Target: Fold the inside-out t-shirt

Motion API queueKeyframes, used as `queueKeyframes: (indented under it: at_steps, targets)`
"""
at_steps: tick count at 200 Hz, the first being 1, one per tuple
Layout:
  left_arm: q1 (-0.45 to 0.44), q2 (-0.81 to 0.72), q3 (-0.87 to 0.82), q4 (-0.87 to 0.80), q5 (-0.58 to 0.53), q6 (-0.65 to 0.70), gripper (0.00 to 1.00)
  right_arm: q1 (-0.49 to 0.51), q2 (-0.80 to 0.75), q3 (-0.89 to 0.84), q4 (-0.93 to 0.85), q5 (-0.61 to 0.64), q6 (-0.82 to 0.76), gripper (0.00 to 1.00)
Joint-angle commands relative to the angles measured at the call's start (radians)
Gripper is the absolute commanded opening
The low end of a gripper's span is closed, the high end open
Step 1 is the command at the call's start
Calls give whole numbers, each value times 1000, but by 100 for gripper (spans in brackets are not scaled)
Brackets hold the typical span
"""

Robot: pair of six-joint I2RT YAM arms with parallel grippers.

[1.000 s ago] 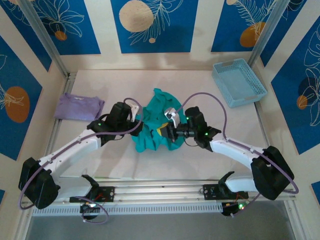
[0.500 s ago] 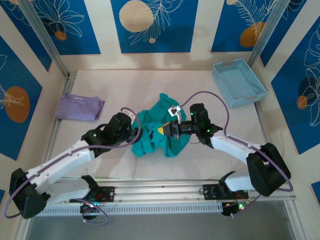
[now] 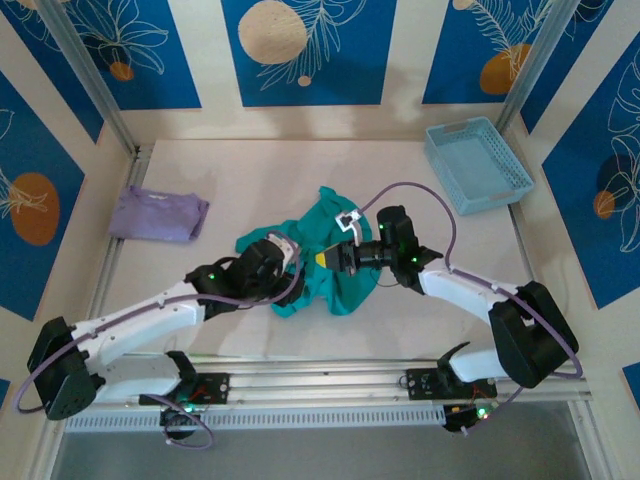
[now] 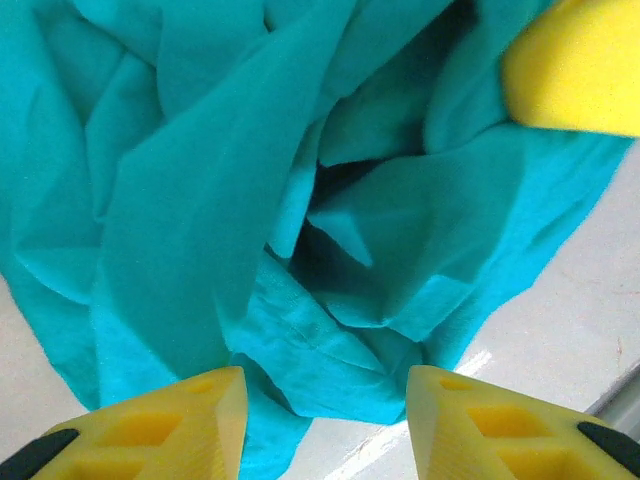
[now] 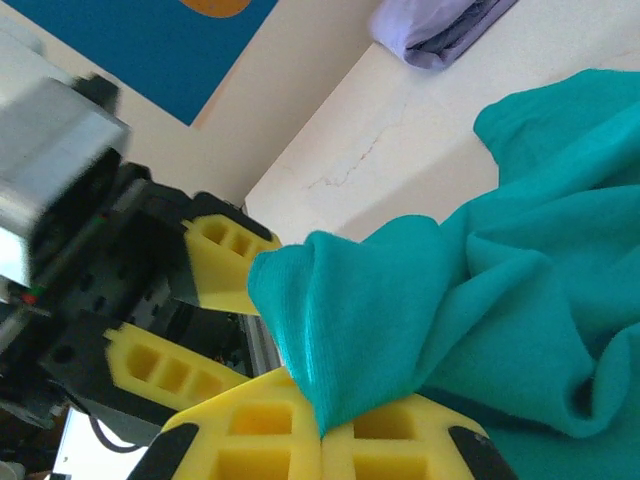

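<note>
Top external: t-shirt bunched mid-table, being gathered, no fold begun.
Left gripper, spread and empty, hovers at the near-left edge of the crumpled t-shirt; right gripper, on its right side, pinches a raised fold. Both arms reach low and angle inward. Next, I judge, the left must close on an edge so the cloth can be spread flat.

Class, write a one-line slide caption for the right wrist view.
Right tool shut on a fold of the teal t-shirt, left tool open close beside it.
</note>
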Motion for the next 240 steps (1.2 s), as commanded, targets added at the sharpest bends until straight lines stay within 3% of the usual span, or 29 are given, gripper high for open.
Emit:
queueKeyframes:
  at_steps: [1,44,60,75,105,117,136,152,203,240]
  targets:
    - [42,33,-16,74,25,-35,45,-5,-44,8,-12,8,2,0]
    - [109,135,-1,202,96,-18,46,-7,-60,-8,-10,11,-3,0]
    - [139,160,0,231,107,-22,42,-8,-66,-12,-16,11,-12,0]
    - [166,185,-1,270,150,-24,34,-10,-73,-19,-14,10,-19,0]
    - [236,160,-37,367,310,-9,0,-18,-97,-26,-75,76,-67,0]
    - [268,99,-77,424,401,-1,0,-11,-109,-4,-174,199,-92,0]
    - [308,-28,-148,525,565,4,0,25,-118,22,-278,316,-134,8]
    - [320,-122,-194,588,633,7,0,77,-128,29,-302,375,-174,20]
    - [332,-197,-182,520,673,54,0,188,-205,95,-459,621,-357,46]
    - [332,-194,-166,484,657,43,0,278,-295,85,-481,711,-472,63]
